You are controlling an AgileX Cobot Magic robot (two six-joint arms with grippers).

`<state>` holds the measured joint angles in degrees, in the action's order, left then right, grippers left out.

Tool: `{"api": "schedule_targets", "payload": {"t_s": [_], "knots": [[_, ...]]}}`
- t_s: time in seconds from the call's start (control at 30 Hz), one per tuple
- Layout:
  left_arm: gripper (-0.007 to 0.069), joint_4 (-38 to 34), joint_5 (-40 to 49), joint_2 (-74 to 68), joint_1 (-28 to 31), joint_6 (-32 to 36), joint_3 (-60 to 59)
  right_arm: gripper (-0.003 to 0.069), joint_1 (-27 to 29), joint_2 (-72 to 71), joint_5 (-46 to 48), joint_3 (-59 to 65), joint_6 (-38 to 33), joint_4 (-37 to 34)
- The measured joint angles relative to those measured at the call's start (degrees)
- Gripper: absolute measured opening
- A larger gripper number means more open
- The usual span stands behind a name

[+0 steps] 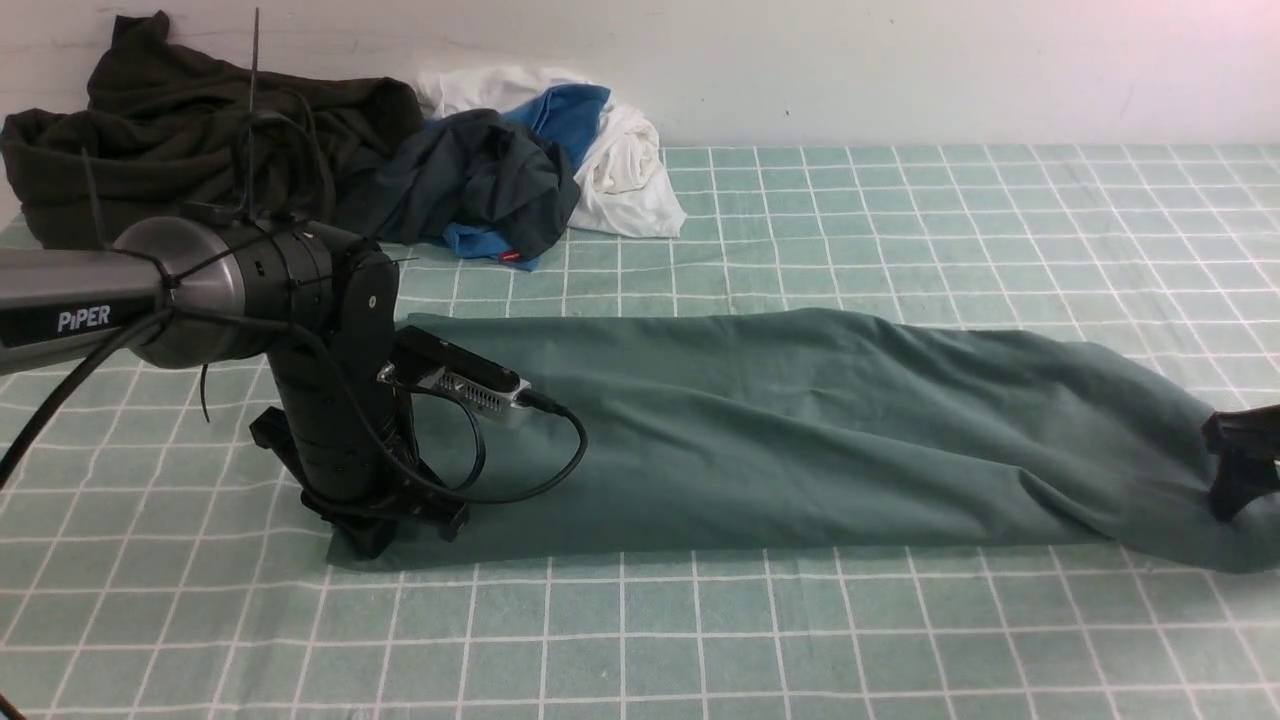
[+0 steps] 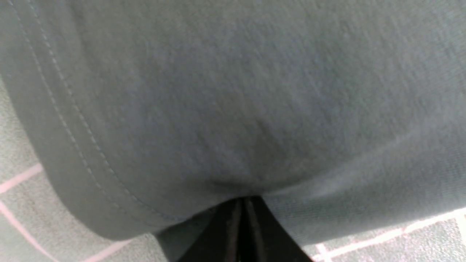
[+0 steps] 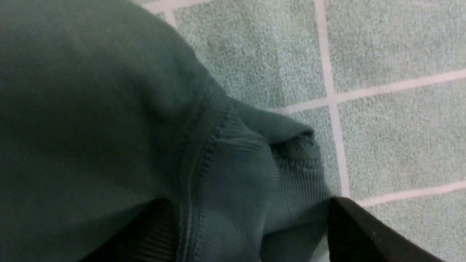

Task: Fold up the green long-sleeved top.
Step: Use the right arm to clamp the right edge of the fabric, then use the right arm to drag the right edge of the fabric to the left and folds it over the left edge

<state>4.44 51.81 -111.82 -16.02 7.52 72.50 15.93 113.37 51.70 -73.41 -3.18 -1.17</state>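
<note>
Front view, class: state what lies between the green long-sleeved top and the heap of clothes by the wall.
Only bare checked cloth separates the green long-sleeved top from the heap of clothes, as the front view shows.

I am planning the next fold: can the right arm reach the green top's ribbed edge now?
Probably yes. The right gripper stands open with the ribbed edge of the green long-sleeved top between its fingers, and nothing covers it.

A robotics lab setup is indicated: a checked cloth (image 1: pixel 800 640) spread before a bare white wall (image 1: pixel 900 70), a cabled arm marked PiPER (image 1: pixel 200 290), heaped garments (image 1: pixel 300 150), and the green long-sleeved top (image 1: pixel 800 430) laid out.
</note>
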Motion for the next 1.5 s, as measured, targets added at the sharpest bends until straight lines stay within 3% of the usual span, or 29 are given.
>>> {"api": "schedule_targets", "payload": {"t_s": [0.13, 0.17, 0.33, 0.4, 0.6, 0.9, 1.0, 1.07, 1.13, 1.17, 1.33, 1.5], "knots": [[-0.0003, -0.05, -0.06, 0.0, 0.0, 0.0, 0.0, 0.0391, -0.22, 0.0, -0.41, 0.0, -0.19, 0.17], [-0.0003, -0.05, -0.06, 0.0, 0.0, 0.0, 0.0, 0.0391, -0.27, 0.0, -0.48, 0.0, -0.26, 0.17], [-0.0003, -0.05, -0.22, 0.0, 0.0, 0.0, 0.0, 0.009, -0.39, 0.0, -0.32, -0.51, -2.66, -0.13], [-0.0003, -0.12, -0.22, 0.0, 0.0, 0.0, 0.0, 0.0044, -0.39, -0.15, 0.27, -1.14, -3.46, 0.22], [-0.0003, -0.06, -0.98, 0.12, 0.0, 0.0, -0.06, 0.0041, -0.54, -3.7, 2.87, -6.35, -0.41, 6.5], [-0.0003, 1.03, -1.04, 2.02, 0.05, 0.0, -0.33, 0.0041, -3.0, -8.75, 10.02, -18.05, -2.56, 6.51], [-0.0003, 1.09, -0.73, 7.2, 0.13, 0.0, -0.44, 0.0041, -6.81, -11.25, 12.49, -22.61, -4.52, 5.43], [-0.0003, 1.09, 0.14, 14.78, 0.13, -0.05, -0.44, 0.0041, -14.34, -13.24, 14.02, -28.67, -5.72, 4.07], [-0.0003, 1.09, 0.77, 18.12, 0.13, -0.05, -0.44, 0.0041, -17.43, -13.48, 14.25, -31.07, -6.23, 3.65], [-0.0003, 1.09, 1.69, 24.19, 0.13, -0.05, -0.44, 0.0041, -22.69, -13.47, 14.39, -35.16, -6.96, 2.63], [-0.0003, 1.09, 5.53, 38.7, 0.13, -0.05, -0.5, 0.0041, -38.31, -9.72, 13.86, -42.72, -7.37, 0.21], [-0.0003, 1.09, 11.55, 48.55, 0.13, -0.05, -0.55, 0.0041, -48.99, -2.01, 8.92, -44.06, -6.82, -3.16]]}}
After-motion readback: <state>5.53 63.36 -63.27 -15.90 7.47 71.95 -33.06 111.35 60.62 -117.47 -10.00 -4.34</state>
